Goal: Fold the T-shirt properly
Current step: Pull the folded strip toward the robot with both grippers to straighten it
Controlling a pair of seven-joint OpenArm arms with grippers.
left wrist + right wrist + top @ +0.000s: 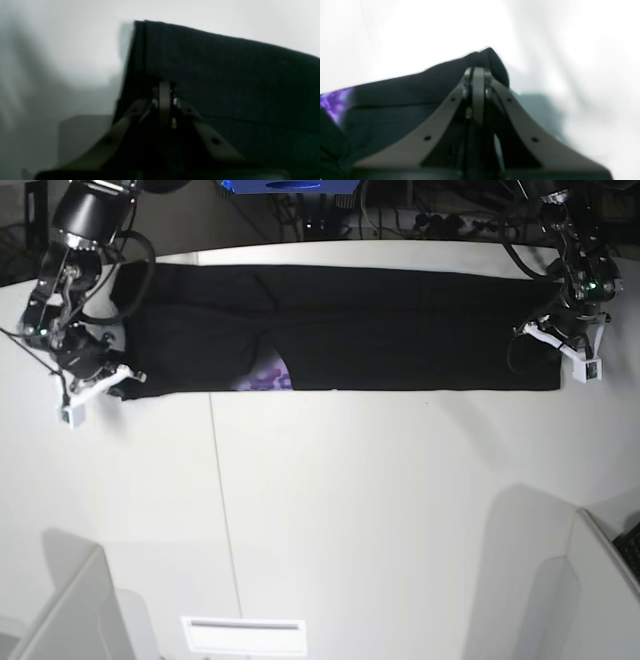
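Note:
The black T-shirt (400,330) lies as a long narrow folded band across the far side of the white table (380,500). A bit of its purple graphic (265,380) peeks out at the near edge. My right gripper (122,380) sits at the band's near left corner. In the right wrist view it (478,68) is shut, with black cloth (407,87) bunched around its tips. My left gripper (547,338) is at the band's right end. Its closed tips (165,83) press into the dark fabric (225,75) just inside the edge.
Grey upright panels stand at the near left (60,610) and near right (590,580) corners. A white label plate (243,635) lies at the front edge. Cables and dark equipment (420,210) crowd the space behind the table.

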